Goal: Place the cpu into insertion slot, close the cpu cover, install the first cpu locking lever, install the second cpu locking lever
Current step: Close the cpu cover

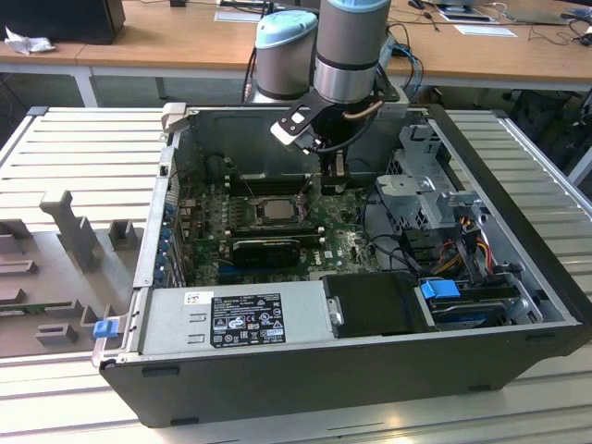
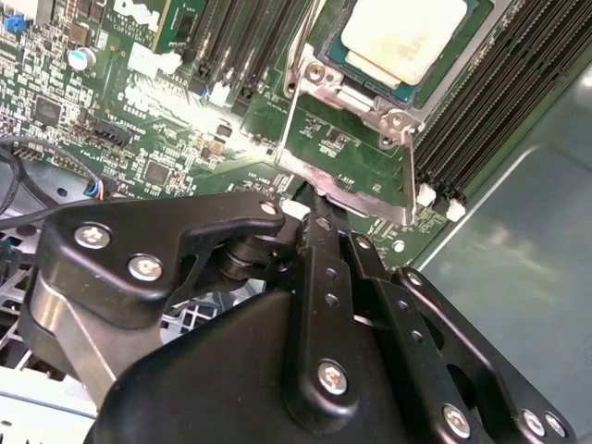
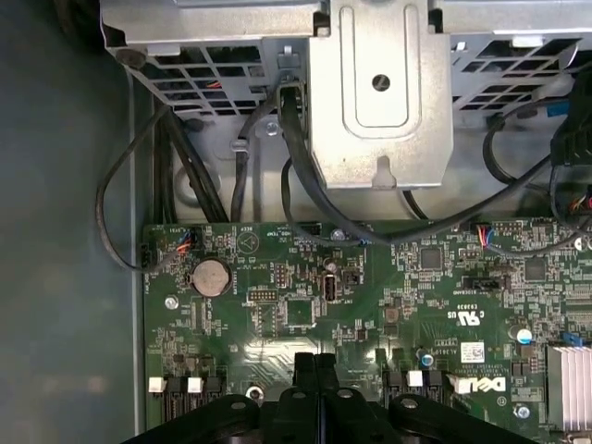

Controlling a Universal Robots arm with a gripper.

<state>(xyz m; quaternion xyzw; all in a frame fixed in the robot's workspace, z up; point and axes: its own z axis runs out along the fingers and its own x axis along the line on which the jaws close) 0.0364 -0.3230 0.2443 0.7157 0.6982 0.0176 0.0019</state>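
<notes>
The cpu (image 2: 402,37) lies flat in the insertion slot (image 1: 252,211), its pale metal top up; the exterior view shows the cpu (image 1: 277,209) mid-board. The cpu cover (image 2: 344,190) is open, swung up from its hinge at the slot's edge, with green board showing through its window. My gripper (image 2: 316,215) is shut, fingertips touching the cover's free edge; I cannot tell whether the thin plate is pinched between them. In the first wrist view the gripper (image 3: 316,363) shows both black fingers pressed together. In the exterior view the gripper (image 1: 324,178) hangs just at the slot's right.
Black memory slots (image 2: 490,102) flank the socket, and the case wall (image 2: 518,268) rises beyond them. A metal drive cage (image 3: 379,92) and black cables (image 3: 185,176) sit past the board's edge. A long black card (image 1: 268,248) and the power supply (image 1: 231,319) lie toward the case front.
</notes>
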